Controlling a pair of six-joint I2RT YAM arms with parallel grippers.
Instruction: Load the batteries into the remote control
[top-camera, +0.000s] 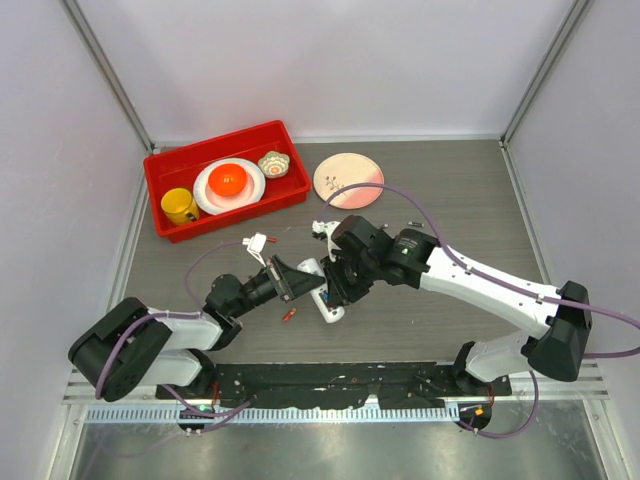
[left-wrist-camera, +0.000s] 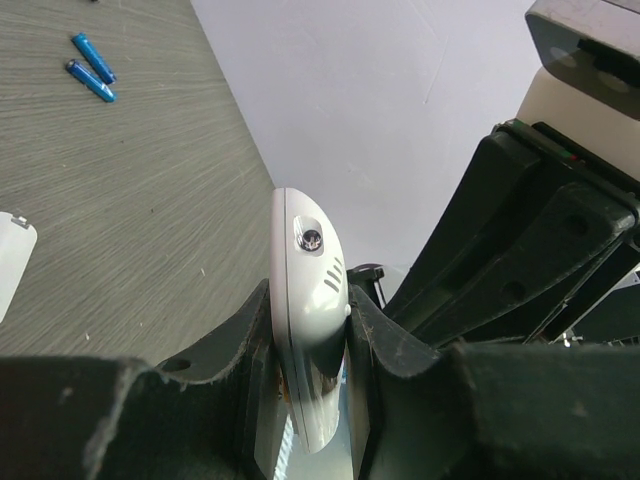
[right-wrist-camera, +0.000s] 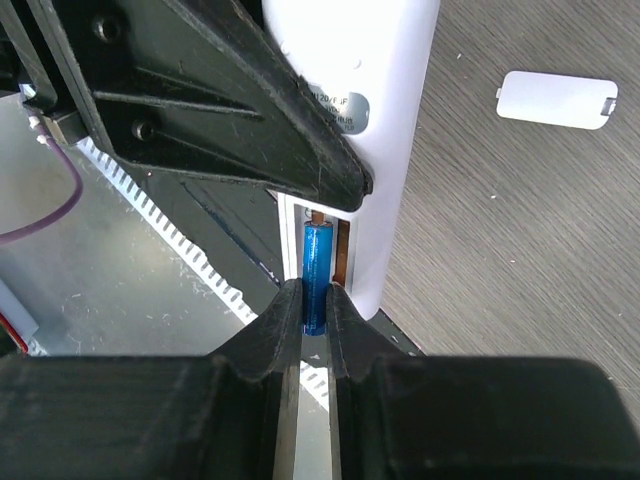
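My left gripper (top-camera: 295, 285) is shut on the white remote control (top-camera: 331, 311) and holds it on edge well above the table; in the left wrist view the remote (left-wrist-camera: 308, 290) sits clamped between the jaws of that gripper (left-wrist-camera: 310, 370). My right gripper (right-wrist-camera: 315, 300) is shut on a blue battery (right-wrist-camera: 317, 265), whose far end lies inside the open battery bay on the remote's back (right-wrist-camera: 400, 150). In the top view the right gripper (top-camera: 337, 290) meets the remote from the right. Two blue batteries (left-wrist-camera: 92, 58) lie on the table beyond. An orange-red battery (top-camera: 288, 315) lies just below the grippers.
The loose white cover piece (right-wrist-camera: 557, 100) lies flat on the table, also at the left edge of the left wrist view (left-wrist-camera: 10, 265). A red bin (top-camera: 165, 180) with a yellow mug, plate and bowl stands at the back left. A pink plate (top-camera: 348, 180) lies behind the grippers.
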